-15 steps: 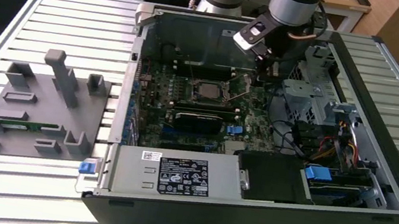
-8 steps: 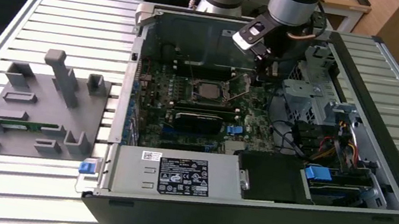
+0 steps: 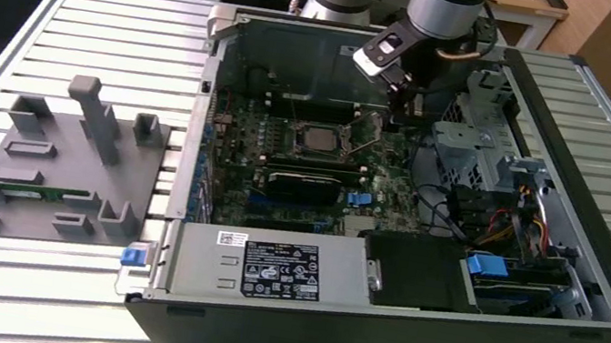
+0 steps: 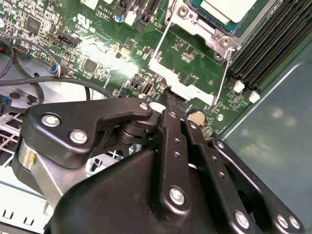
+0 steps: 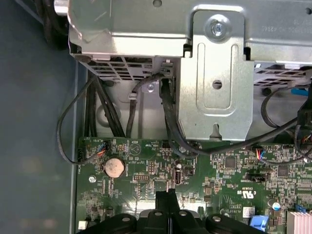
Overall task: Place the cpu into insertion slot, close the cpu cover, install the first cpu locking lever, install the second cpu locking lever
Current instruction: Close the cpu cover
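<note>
Cpu (image 3: 318, 140) sits in insertion slot (image 3: 292, 125); claw (image 4: 171, 101) pinched shut nr open cpu cover (image 4: 183, 80).

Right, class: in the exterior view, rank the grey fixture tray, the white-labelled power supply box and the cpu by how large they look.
1. grey fixture tray
2. power supply box, somewhat smaller
3. cpu, clearly the smallest

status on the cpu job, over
Gripper fingers shut, low over the green board. Cpu seated, cpu cover looks down around it. Nothing lying across them.
</note>
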